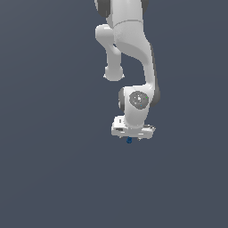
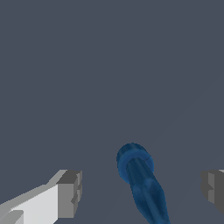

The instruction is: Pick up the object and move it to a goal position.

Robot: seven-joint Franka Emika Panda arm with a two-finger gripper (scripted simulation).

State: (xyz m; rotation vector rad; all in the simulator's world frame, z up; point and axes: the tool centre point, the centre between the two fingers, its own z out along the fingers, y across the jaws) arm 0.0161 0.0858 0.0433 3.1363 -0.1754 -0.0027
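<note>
The object (image 1: 129,140) is a tiny dark-blue piece showing just under the white gripper (image 1: 132,139) in the exterior view. In the wrist view the object (image 2: 141,183) is a blue elongated shape with a rounded rim at its end, lying between the two fingers. One grey fingertip (image 2: 70,193) and the other fingertip (image 2: 213,190) stand wide apart on either side of it, neither touching it. The gripper (image 2: 141,192) is open around the object.
The white arm (image 1: 133,53) reaches down from the top of the exterior view. A plain dark grey surface (image 1: 53,169) fills the rest of both views.
</note>
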